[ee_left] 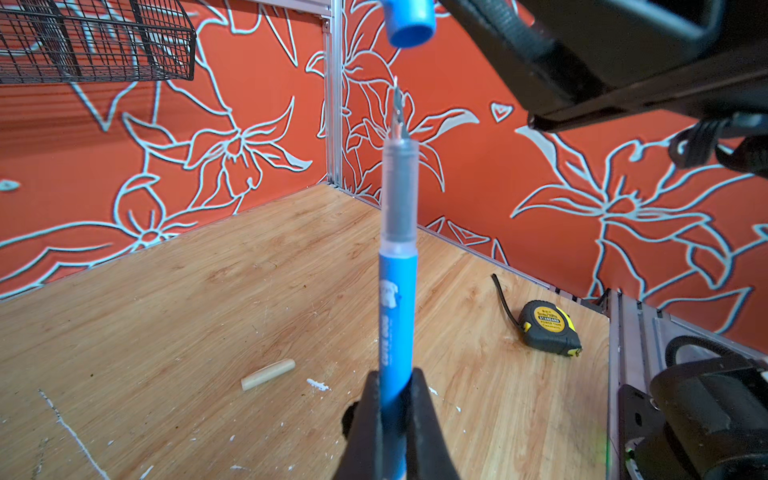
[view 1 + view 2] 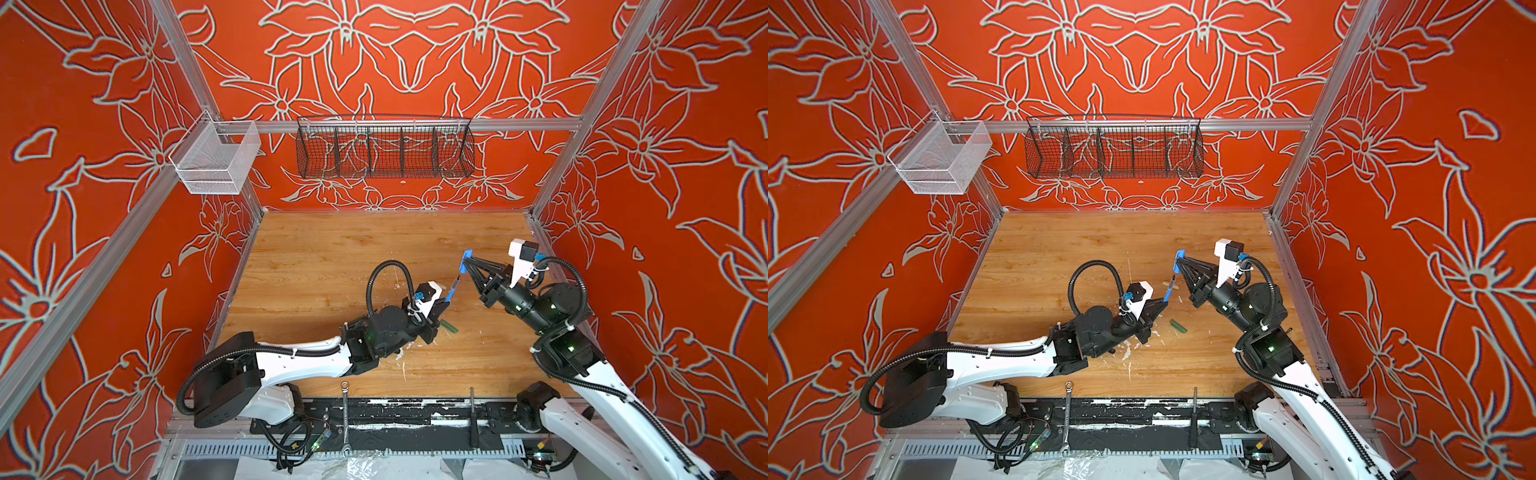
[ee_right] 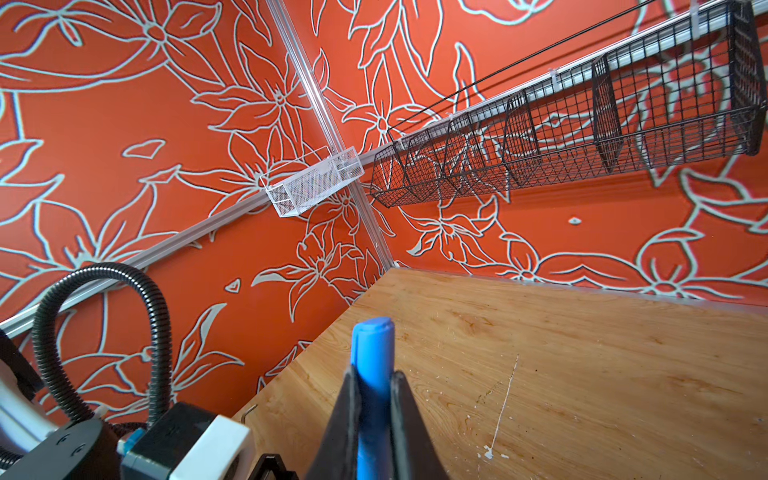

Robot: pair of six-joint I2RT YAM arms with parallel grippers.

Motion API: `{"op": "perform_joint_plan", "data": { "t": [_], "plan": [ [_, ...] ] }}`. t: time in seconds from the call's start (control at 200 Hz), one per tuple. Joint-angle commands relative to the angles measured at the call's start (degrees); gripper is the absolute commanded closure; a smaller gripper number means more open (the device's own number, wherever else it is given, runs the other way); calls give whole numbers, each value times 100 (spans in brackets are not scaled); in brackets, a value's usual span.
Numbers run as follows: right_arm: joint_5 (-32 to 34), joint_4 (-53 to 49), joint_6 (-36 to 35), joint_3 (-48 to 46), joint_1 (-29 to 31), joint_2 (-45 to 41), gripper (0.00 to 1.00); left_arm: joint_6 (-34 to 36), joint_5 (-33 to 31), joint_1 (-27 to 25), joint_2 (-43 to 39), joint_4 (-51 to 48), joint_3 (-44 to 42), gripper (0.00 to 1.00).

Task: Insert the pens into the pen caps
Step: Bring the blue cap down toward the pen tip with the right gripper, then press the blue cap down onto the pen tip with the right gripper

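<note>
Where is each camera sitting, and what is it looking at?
Top views: high above the front, looking down on the table; both arms show.
Left wrist: behind the left claw, looking along the blue pen.
Right wrist: behind the right claw, looking over the blue cap at the walls.
Shared: both wrists see the blue cap.

Robotics laboratory test cell. A wooden tabletop [image 2: 332,249] is enclosed by an aluminium profile frame [image 2: 519,124] lined with red floral-printed panels [image 2: 415,62]. A left arm [image 2: 299,359] and a right arm [image 2: 598,374] are mounted along its near edge, near a slotted cable duct [image 2: 232,451]. A wrench [image 2: 345,411], a tape measure [image 1: 548,328] and white paint flecks [image 1: 318,384] are seen.
</note>
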Motion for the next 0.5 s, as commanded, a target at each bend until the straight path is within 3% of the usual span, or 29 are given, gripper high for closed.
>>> {"op": "perform_joint_plan", "data": {
  "t": [0.0, 0.495],
  "plan": [
    [-98, -46, 52, 25, 54, -93, 100, 28, -20, -21, -52, 29, 112, 100],
    [10, 323, 299, -361, 184, -86, 100, 4, -60, -19, -56, 43, 102, 100]
  ]
}}
